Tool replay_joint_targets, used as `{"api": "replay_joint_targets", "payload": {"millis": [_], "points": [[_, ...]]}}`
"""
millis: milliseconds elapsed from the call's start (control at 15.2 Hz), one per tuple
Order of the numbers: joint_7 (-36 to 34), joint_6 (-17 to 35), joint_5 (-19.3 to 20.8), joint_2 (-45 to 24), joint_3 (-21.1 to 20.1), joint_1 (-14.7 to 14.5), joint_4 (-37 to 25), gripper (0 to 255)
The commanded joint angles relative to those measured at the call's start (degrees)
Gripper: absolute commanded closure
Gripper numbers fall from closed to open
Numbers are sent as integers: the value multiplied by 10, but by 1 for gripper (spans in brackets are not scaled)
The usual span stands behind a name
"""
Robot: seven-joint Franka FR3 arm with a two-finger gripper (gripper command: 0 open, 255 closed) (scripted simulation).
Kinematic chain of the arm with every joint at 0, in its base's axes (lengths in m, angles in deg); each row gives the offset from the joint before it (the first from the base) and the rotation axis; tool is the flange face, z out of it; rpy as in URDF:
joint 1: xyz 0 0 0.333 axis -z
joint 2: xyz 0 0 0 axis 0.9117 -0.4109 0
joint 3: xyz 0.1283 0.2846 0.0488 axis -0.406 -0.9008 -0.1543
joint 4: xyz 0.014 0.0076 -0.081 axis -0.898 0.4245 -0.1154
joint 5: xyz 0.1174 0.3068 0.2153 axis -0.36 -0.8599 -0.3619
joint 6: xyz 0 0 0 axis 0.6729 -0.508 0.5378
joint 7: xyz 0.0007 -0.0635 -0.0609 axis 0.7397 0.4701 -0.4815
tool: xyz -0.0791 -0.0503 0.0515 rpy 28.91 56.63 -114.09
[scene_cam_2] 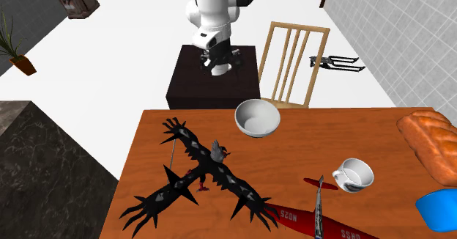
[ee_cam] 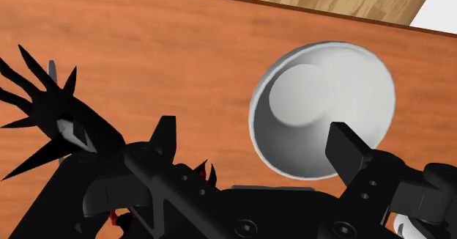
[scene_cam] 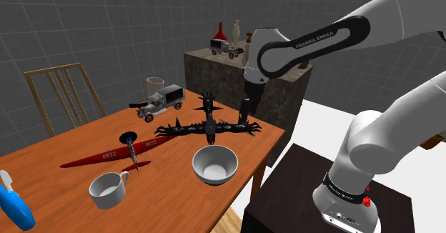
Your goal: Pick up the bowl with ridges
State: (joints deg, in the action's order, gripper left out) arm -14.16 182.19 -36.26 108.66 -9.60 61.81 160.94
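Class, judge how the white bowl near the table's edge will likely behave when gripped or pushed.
The bowl looks rigid, so it probably keeps its shape when lifted. Its smooth curved wall may slip when pinched. As it stands near the table edge, a push could slide it off.

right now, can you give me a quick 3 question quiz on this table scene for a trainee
1. True or false: the jaws are shut on the bowl.
2. Which thing lies nearest the bowl? A) the black spiky bird B) the toy car C) the loaf
3. In one word, is the bowl upright or overturned?

Key: 1 false, the jaws stand open and hold nothing; 2 A; 3 upright, with its opening facing up.
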Motion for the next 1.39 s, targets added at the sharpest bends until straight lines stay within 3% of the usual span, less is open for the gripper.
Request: {"api": "replay_joint_targets", "payload": {"millis": [0, 660, 1320], "points": [[7, 47, -13, -38, -1, -6, 8, 0], [65, 240, -105, -264, -9, -43, -24, 0], [96, 303, -135, -327, -14, -46, -22, 0]]}}
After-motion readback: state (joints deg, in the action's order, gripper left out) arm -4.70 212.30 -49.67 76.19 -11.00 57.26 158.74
